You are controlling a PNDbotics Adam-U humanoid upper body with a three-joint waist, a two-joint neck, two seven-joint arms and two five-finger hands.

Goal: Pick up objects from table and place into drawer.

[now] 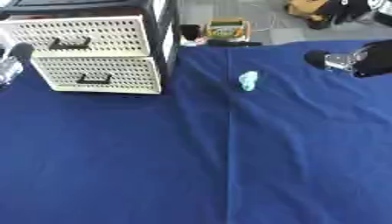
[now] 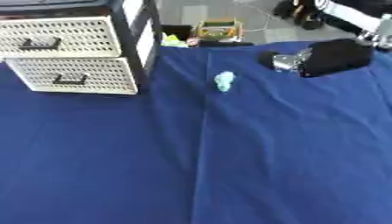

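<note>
A small pale turquoise object lies on the blue cloth of the table, a little right of the middle and toward the back. A white perforated drawer unit stands at the back left, with two drawer fronts, each bearing a dark handle. My right hand, black with silver parts, hovers at the back right, to the right of the turquoise object and apart from it. My left hand shows only at the left edge, beside the drawer unit. Neither hand holds anything that I can see.
The drawer unit sits in a dark frame. Beyond the table's far edge stand a yellow-green box and dark gear on the floor. A crease runs down the cloth from back to front.
</note>
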